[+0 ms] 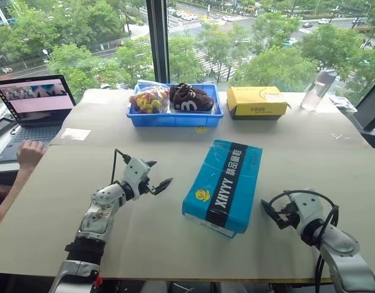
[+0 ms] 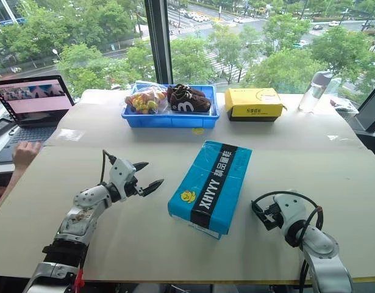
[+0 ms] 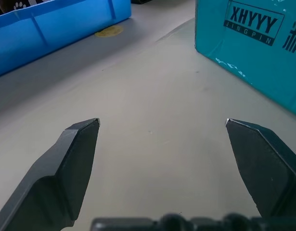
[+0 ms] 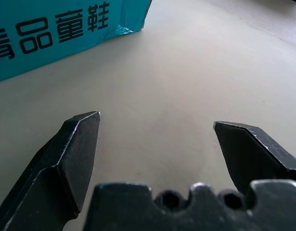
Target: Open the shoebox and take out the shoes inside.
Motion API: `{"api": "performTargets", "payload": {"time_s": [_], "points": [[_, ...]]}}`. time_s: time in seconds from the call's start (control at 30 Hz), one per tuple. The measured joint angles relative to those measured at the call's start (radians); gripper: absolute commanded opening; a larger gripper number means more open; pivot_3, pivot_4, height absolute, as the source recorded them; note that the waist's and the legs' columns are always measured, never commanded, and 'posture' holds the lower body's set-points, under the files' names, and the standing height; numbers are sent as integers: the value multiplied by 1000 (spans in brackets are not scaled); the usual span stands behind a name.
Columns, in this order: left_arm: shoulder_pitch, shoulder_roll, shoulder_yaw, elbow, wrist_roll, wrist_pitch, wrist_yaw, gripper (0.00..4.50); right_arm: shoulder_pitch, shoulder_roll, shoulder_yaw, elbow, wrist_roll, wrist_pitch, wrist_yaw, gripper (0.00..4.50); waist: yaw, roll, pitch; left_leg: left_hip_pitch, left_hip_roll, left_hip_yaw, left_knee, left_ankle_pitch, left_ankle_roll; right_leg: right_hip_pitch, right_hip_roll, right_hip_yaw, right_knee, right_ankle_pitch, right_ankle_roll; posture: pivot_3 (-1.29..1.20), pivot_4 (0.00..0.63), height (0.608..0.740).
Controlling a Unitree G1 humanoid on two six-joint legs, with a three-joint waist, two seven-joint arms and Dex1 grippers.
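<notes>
The bright blue shoebox (image 1: pixel 224 183) lies flat in the middle of the table with its lid closed, a black lettered stripe and a yellow flower logo on top. The shoes are hidden inside it. My left gripper (image 1: pixel 161 173) hovers open a short way to the left of the box, pointing toward it; in the left wrist view the box corner (image 3: pixel 253 43) lies beyond the spread fingers (image 3: pixel 80 144). Off the box's right side, my right gripper (image 1: pixel 269 212) is open too, and the box's side (image 4: pixel 56 29) sits ahead of it. Neither gripper touches the box.
At the back stands a blue tray (image 1: pixel 175 119) holding dark brown shoes (image 1: pixel 190 97) and a bag of colourful items (image 1: pixel 149 99). A yellow box (image 1: pixel 257 102) and a clear bottle (image 1: pixel 317 88) are to its right. A laptop (image 1: pixel 35 101) and a person's hand (image 1: pixel 28 152) are at the far left.
</notes>
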Motion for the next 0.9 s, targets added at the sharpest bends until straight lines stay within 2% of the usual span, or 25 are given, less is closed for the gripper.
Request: {"api": "performTargets", "payload": {"time_s": [0.9], "points": [[-45, -3, 14, 56, -16, -31, -25, 4500, 24, -16, -20, -10, -4, 0, 2, 4482, 1, 0, 0, 0, 0, 0, 0, 0, 0, 1, 1, 0, 0, 0, 0, 0, 150, 740]]}}
